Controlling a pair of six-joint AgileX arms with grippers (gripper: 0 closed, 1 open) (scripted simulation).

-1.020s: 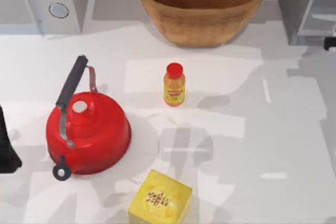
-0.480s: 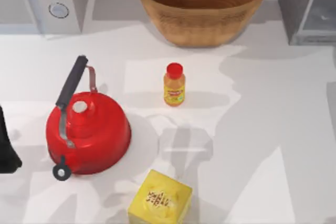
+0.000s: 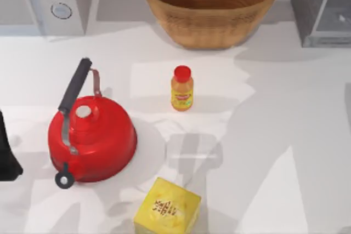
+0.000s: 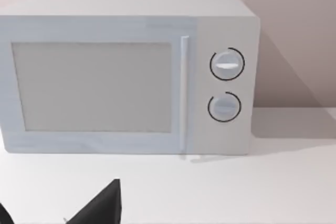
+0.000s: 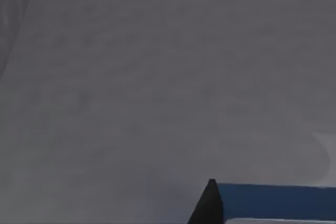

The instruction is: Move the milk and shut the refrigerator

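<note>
The right wrist view looked onto a plain grey wall, judged to be the refrigerator (image 5: 131,77) seen close up, with the blue top of the milk (image 5: 278,200) at the frame's edge beside one dark fingertip of the right tool (image 5: 209,203). The fingertip lay against the carton's edge, so the carton was probably held, but whether the fingers were clamped on it could not be told. From above, the refrigerator (image 3: 321,6) stood at the far right corner of the surface (image 3: 263,135), its lighter door panel angled off the body and apparently still open. The left tool (image 4: 100,208) sat parked at the left edge of the surface, facing the microwave (image 4: 126,72); whether its fingers were open or closed could not be told. A wicker basket (image 3: 211,4), an orange red-capped bottle (image 3: 182,89), a red kettle (image 3: 90,135) and a yellow box (image 3: 167,209) stood apart from one another. Judgement: the milk was at or inside the refrigerator, its release not confirmed, and shutting the door remained.
</note>
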